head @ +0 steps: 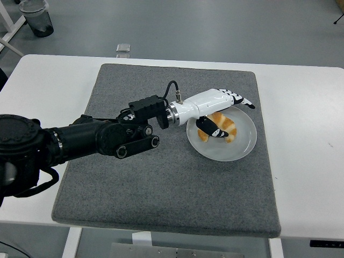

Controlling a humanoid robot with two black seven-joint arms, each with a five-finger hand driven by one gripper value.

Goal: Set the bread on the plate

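A golden croissant-shaped piece of bread (221,128) lies on the round white plate (241,146), which sits on the right half of the grey mat (161,183). My left hand (226,112), white with black-tipped fingers (241,100), is over the plate's far-left part. Its fingers are stretched out flat above the bread and its thumb hangs down in front of the bread. It holds nothing. The right arm does not show.
My black left arm (97,138) crosses the mat from the left edge. The mat covers the middle of the white table (306,118). A small clear object (123,48) lies on the floor beyond the table's far edge.
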